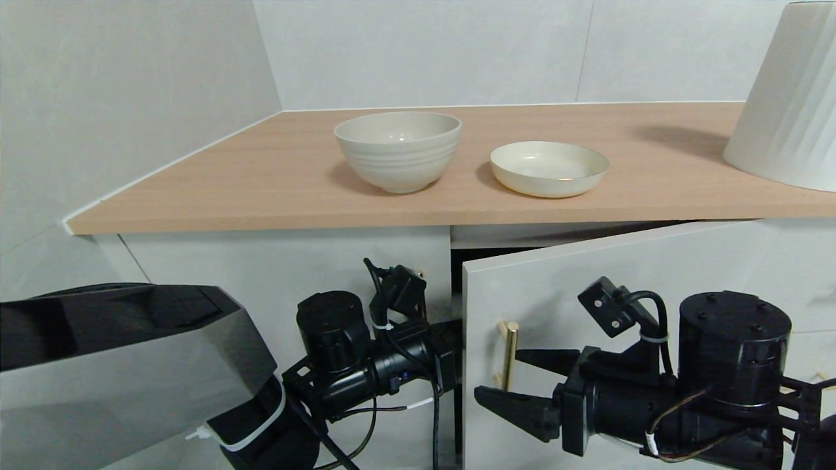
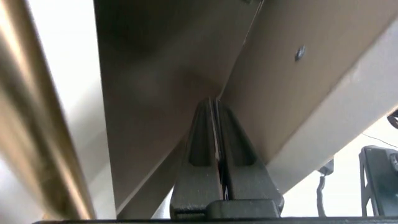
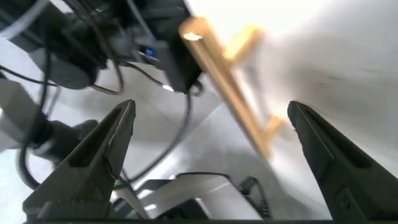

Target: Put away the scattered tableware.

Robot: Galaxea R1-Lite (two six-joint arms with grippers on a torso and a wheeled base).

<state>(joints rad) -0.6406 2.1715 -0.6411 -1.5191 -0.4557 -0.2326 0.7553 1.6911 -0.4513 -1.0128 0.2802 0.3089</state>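
Head view: from in front of and above the cabinet door [image 1: 627, 267], facing it. Left wrist view: close at its edge, facing the gap behind. Right wrist view: close before its brass handle [image 3: 231, 90], shared with the head view.

The counter [image 1: 261, 176] is matt wood-grain. The ribbed bowl [image 1: 398, 150] and shallow dish [image 1: 548, 168] look like glossy, cream-glazed ceramic. The cabinet door [image 1: 620, 261] is smooth matt white, its handle [image 1: 508, 352] polished brass-coloured metal. The right gripper [image 1: 499, 373] is matt black plastic
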